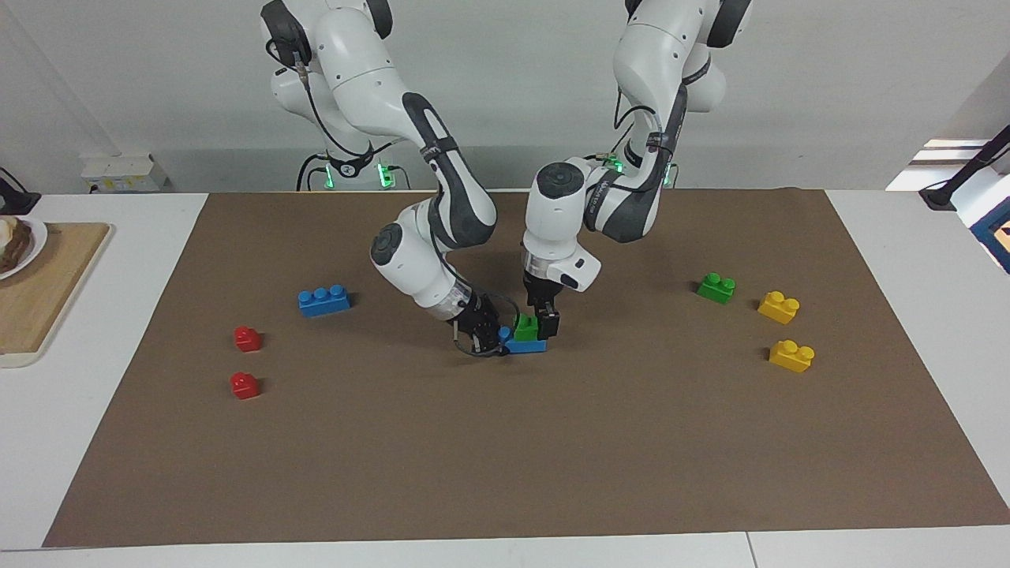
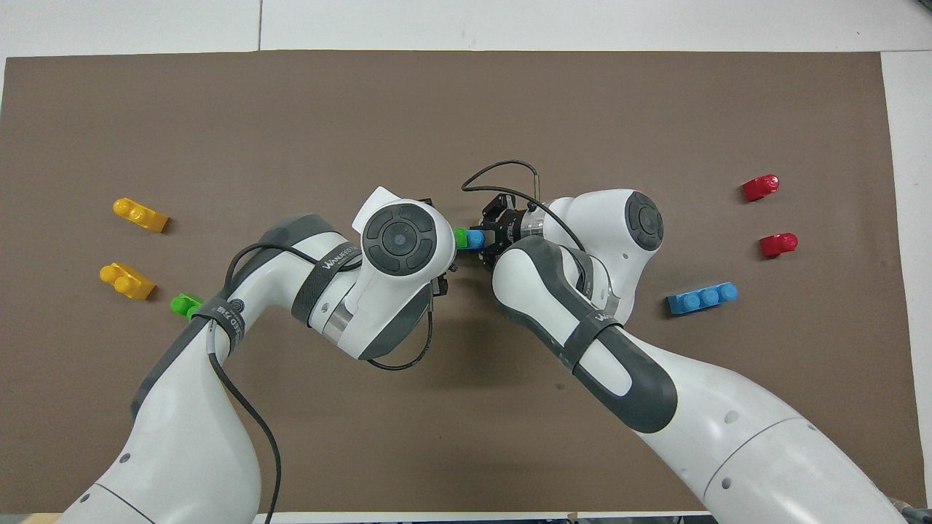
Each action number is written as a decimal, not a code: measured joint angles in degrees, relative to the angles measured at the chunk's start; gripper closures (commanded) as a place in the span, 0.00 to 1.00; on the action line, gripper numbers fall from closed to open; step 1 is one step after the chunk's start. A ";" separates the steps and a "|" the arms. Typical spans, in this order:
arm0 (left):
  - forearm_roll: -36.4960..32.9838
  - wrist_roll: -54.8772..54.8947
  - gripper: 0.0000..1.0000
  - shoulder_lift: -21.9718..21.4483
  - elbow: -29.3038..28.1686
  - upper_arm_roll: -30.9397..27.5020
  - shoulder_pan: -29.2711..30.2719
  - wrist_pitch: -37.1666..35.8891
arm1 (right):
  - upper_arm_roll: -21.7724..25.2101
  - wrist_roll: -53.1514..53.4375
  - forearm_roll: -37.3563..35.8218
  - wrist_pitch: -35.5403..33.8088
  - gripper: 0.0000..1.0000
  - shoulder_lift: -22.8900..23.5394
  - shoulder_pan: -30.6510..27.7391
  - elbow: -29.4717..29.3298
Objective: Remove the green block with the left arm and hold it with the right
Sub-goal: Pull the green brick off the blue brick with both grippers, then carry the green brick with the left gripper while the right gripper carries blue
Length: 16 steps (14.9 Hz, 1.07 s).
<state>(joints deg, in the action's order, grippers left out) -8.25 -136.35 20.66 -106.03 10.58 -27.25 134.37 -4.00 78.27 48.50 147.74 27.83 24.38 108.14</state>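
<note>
The green block (image 1: pixel 525 326) sits studded on top of a blue brick (image 1: pixel 527 345) in the middle of the brown mat. My left gripper (image 1: pixel 536 326) comes straight down on it and is closing on the green block, still well open. My right gripper (image 1: pixel 493 338) comes in low and slanted from the right arm's end and is shut on the blue brick's bare end stud. In the overhead view only slivers of the green block (image 2: pixel 460 236) and blue brick (image 2: pixel 475 238) show between the two wrists; the left gripper's fingers are hidden under its wrist.
A second green brick (image 1: pixel 716 288) and two yellow bricks (image 1: pixel 779 307) (image 1: pixel 791 355) lie toward the left arm's end. A blue three-stud brick (image 1: pixel 324 300) and two red bricks (image 1: pixel 247 338) (image 1: pixel 245 385) lie toward the right arm's end. A wooden board (image 1: pixel 39 292) sits off the mat.
</note>
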 measured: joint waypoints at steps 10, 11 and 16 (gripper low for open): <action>-1.02 0.19 1.00 -1.51 0.56 -0.34 0.06 -1.34 | 0.00 -0.08 0.00 1.66 1.00 -0.15 0.79 0.39; -1.01 0.18 1.00 -2.77 0.78 -0.33 0.22 -2.88 | -0.01 -0.02 0.00 2.05 1.00 -0.10 0.94 0.41; -0.96 4.03 1.00 -10.26 0.93 -0.22 3.68 -10.99 | 0.00 0.00 0.00 2.07 1.00 -0.10 0.95 0.40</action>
<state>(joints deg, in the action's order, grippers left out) -9.21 -132.32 10.40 -105.10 10.36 -23.57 123.38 -4.00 78.27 48.50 149.81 27.73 25.32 108.54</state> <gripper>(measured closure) 0.652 0.652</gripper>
